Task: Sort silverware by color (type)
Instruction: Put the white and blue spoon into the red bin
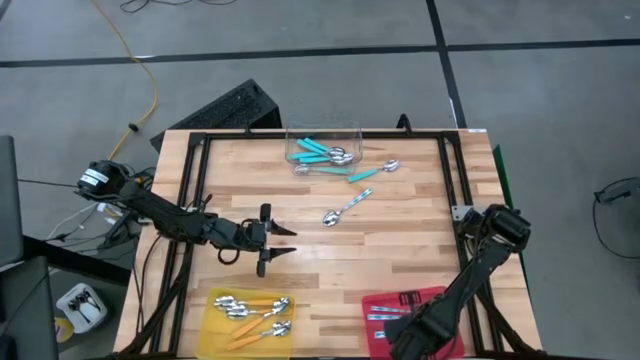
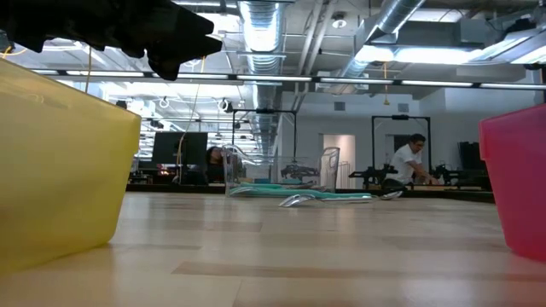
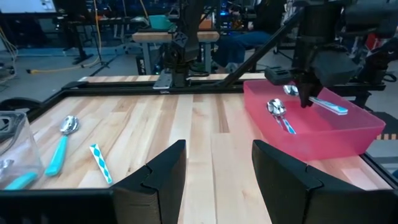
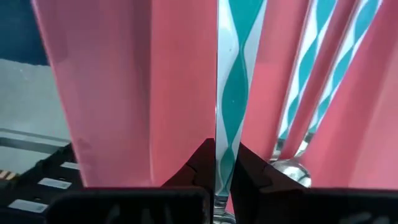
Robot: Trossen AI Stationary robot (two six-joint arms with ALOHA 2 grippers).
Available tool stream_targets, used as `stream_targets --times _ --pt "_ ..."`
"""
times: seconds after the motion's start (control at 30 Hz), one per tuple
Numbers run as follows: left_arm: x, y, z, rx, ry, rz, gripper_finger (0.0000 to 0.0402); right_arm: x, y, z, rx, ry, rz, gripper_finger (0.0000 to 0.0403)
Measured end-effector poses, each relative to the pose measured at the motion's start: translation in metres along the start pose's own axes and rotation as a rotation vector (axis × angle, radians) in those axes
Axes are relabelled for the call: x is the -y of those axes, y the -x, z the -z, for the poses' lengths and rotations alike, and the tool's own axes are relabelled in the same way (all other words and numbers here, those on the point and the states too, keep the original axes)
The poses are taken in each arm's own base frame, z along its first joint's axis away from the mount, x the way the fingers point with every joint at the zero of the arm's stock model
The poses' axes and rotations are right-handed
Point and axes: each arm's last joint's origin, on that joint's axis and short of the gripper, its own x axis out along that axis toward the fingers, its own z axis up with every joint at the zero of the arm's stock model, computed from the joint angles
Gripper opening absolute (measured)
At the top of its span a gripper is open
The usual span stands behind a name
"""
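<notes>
Right gripper (image 4: 225, 163): fingers pinched tight on a teal-patterned spoon (image 4: 230, 93) over the red tray (image 1: 435, 297). Left gripper (image 1: 281, 243): fingers spread, empty, above bare counter (image 1: 400, 240). No readable writing anywhere. Only the high view shows orange-handled spoons (image 1: 255, 310) in the yellow tray (image 1: 215, 335).

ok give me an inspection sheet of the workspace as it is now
surface: wooden table, black frame along its edges
job's things: orange spoons in yellow tray; teal-patterned spoons in red tray; teal spoons in and beside clear tub; one spoon loose mid-table
clutter: nothing seen
grippers: left gripper open, empty, over the table; right gripper shut on a teal-patterned spoon over the red tray
cables: yellow cable on the floor
surroundings: person at benches behind the table
</notes>
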Motion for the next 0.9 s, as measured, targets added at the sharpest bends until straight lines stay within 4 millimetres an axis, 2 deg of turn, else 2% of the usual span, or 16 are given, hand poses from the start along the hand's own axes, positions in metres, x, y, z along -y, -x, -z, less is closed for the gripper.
stream_targets --times 0.23,0.47,0.9 --pt "0.0 0.0 0.0 0.0 0.005 0.0 0.0167 -0.003 -0.002 0.004 0.017 -0.007 0.018 0.0045" --pt "0.0 0.0 0.0 0.0 0.002 -0.008 0.0167 0.0 -0.021 0.006 0.051 -0.068 -0.016 0.0045" --pt "-0.001 0.0 0.0 0.0 0.0 -0.031 0.0167 0.007 -0.036 0.015 0.044 -0.079 0.02 0.0045"
